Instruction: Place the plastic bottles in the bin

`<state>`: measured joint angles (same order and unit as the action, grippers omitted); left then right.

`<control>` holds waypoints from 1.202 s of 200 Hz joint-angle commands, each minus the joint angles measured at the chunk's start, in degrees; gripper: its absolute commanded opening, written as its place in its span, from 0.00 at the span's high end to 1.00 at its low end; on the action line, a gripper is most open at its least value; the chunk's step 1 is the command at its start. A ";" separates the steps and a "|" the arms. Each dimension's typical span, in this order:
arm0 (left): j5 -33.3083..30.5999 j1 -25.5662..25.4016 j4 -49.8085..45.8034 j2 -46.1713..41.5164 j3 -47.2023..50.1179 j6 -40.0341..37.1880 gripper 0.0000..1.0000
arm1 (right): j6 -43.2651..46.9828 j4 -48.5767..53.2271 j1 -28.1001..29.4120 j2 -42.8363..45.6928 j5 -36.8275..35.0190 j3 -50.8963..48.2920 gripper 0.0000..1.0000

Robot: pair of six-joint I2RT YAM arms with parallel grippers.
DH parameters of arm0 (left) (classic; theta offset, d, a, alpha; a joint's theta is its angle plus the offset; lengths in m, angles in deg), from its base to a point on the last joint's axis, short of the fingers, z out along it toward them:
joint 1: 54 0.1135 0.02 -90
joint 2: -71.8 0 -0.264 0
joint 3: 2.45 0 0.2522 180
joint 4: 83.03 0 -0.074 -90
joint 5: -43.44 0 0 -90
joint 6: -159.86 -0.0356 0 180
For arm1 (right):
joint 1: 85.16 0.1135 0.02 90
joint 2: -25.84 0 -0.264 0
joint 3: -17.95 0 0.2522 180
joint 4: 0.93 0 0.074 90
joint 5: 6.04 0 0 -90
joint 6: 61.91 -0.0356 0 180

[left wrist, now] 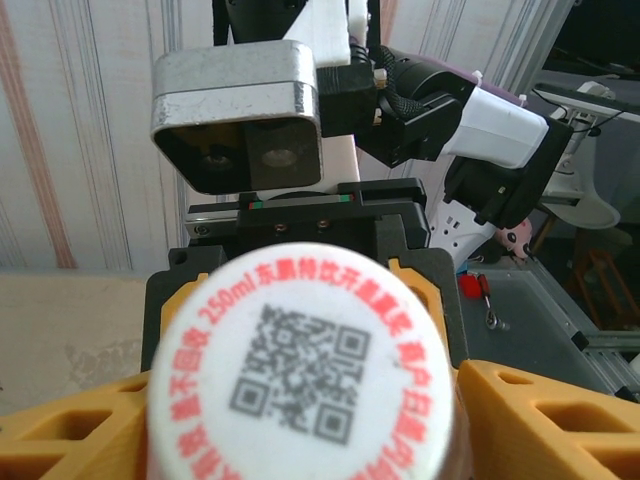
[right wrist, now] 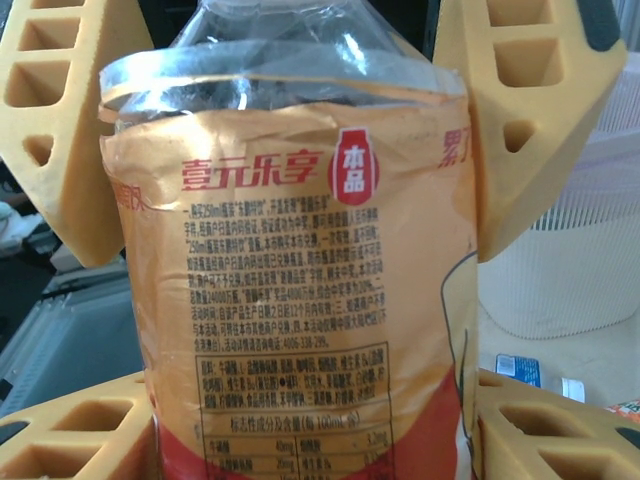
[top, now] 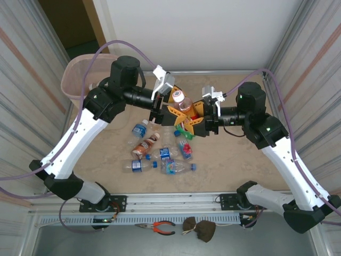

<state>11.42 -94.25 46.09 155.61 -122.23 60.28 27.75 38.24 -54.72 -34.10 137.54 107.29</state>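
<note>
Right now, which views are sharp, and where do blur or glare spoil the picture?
Top external: evenly lit and sharp, with soft shadows on the table. Left wrist: the white cap sits too close, its code blurred, while the background is crisper. Right wrist: the orange-labelled bottle has readable large print, smeared small print, and glare on its clear shoulder.

The beige mottled table (top: 224,160) is carrying a loose cluster of plastic bottles (top: 166,154), all lying on their sides just left of the frame's centre: a blue-labelled bottle (top: 139,129) uppermost, an orange-brown bottle (top: 144,148) below it, a clear bottle (top: 136,166) lowest left, a reddish bottle (top: 185,150) at the right
</note>
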 commanded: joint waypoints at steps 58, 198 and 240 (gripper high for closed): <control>0.83 -0.14 -1.10 0.24 -1.70 -2.33 0.40 | 2.22 1.19 0.59 1.05 -1.72 2.07 0.41; -27.70 15.21 -6.40 -5.32 -1.65 -0.75 0.44 | 3.64 5.79 0.37 8.44 -16.98 0.59 0.12; -35.31 27.52 -12.72 -3.74 -4.84 0.87 0.43 | 3.60 6.28 0.33 8.22 -17.97 0.70 0.13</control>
<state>-16.49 -72.50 38.48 151.83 -123.78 60.01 30.31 43.42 -54.42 -25.92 121.09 107.37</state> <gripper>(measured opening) 0.572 0.875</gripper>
